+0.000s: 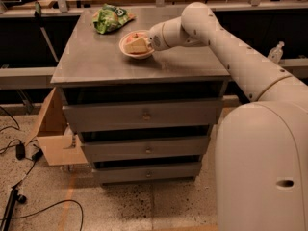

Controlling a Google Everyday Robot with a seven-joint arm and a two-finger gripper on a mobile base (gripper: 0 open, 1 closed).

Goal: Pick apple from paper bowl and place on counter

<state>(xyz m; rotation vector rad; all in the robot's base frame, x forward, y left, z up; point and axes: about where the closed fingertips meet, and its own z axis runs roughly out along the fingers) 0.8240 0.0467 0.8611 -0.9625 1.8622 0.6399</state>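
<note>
The white paper bowl [123,47] sits on the grey counter [96,59], towards its back middle. My gripper [136,45] reaches in from the right and is over the bowl's right side, covering only part of its inside. The upper part of the apple [136,34] shows at the bowl's far side, just behind a pale wedge; the rest of it is hidden. My arm stretches over the counter's right half.
A green snack bag [111,18] lies at the counter's back left, close to the bowl. The cabinet has three drawers [144,115]. An open cardboard box [53,136] and cables [19,153] are on the floor at the left. A rail with a bottle [275,53] runs behind.
</note>
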